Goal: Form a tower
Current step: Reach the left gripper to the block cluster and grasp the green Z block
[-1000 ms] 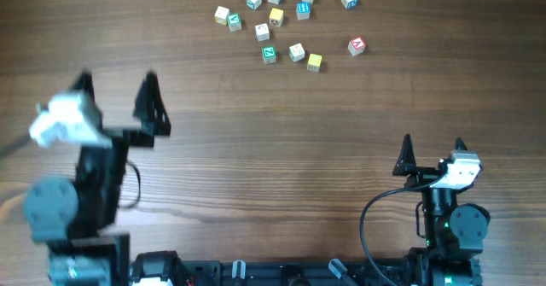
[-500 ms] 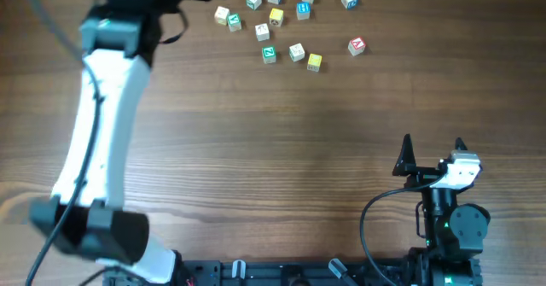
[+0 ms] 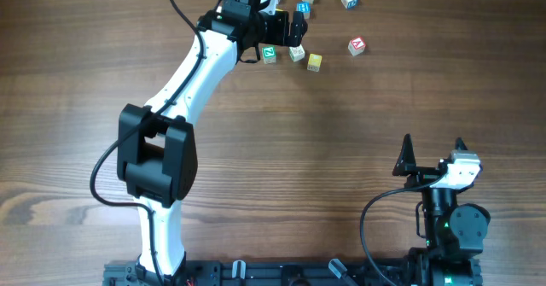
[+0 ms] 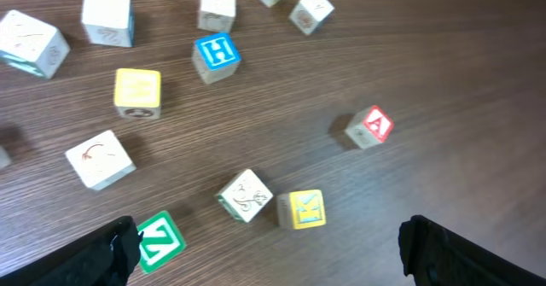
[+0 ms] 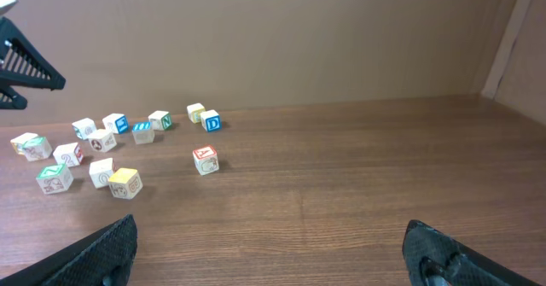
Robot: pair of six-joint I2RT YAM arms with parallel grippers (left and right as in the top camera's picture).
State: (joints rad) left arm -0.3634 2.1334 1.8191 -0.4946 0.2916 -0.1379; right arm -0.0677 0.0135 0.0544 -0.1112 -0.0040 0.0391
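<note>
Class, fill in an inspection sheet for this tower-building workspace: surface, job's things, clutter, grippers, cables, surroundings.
Surface: wood-grain table.
Job's things: green Z cube, yellow K cube, red A cube and others lie loose, none stacked.
Clutter: nothing seen.
Grippers: left gripper open above the cubes; right gripper open near its base, holding nothing.
Cables: black cable loops beside the right arm's base.
Surroundings: brown board wall behind the table.
</note>
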